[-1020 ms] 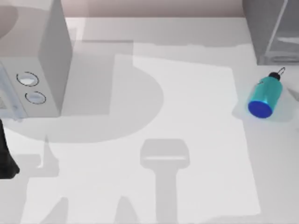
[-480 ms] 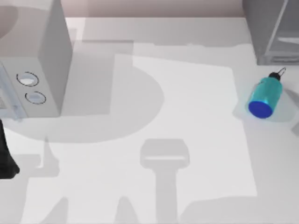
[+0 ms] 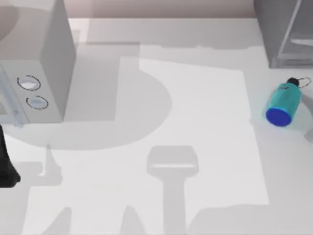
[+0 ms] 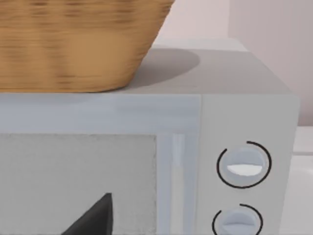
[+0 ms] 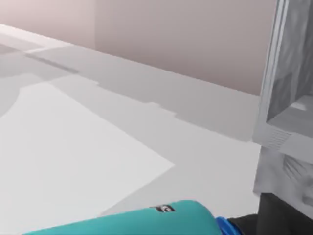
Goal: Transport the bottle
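The bottle [image 3: 282, 103] lies on its side near the table's right edge in the top view. Its cyan body points its dark blue base toward the front, and its black cap and thin loop point to the back right. The right wrist view looks closely along the cyan body of the bottle [image 5: 146, 223], with its blue shoulder and black cap beyond. My left arm [image 3: 6, 164] is parked at the table's left edge, in front of the microwave. One of its dark fingers [image 4: 93, 220] rises against the microwave door in the left wrist view.
A grey microwave [image 3: 34, 63] with two dials stands at the back left, with a wicker basket [image 4: 73, 44] on top. A grey shelf unit [image 3: 286, 34] stands at the back right, just behind the bottle. The middle of the table is bare.
The bottle has shifted a little to the right and toward the front, and its cap end has swung further right. The left arm has not moved.
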You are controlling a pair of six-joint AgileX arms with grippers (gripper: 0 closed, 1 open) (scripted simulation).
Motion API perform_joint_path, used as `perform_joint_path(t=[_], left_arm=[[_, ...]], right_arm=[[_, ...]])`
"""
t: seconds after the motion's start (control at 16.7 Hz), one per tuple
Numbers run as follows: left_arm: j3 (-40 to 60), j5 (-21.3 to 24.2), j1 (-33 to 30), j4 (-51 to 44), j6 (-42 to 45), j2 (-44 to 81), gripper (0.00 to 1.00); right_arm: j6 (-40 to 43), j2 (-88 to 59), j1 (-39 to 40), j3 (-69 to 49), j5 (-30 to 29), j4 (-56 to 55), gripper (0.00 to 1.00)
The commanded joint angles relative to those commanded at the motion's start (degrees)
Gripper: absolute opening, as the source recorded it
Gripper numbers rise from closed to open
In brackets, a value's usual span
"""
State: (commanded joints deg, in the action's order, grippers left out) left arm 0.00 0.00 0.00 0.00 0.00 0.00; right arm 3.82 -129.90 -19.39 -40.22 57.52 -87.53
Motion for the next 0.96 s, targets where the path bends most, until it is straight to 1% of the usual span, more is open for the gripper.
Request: perform_joint_path(t=[0.6,0.66,0.96], left_arm=[[0.0,0.0,0.0,0.0,0.0,0.0,1.0],[0.0,0.0,0.0,0.0,0.0,0.0,1.0],[0.0,0.0,0.0,0.0,0.0,0.0,1.0]], right_arm=[[0.0,0.0,0.0,0.0,0.0,0.0,0.98],[0.0,0.0,0.0,0.0,0.0,0.0,1.0],[0.0,0.0,0.0,0.0,0.0,0.0,1.0]])
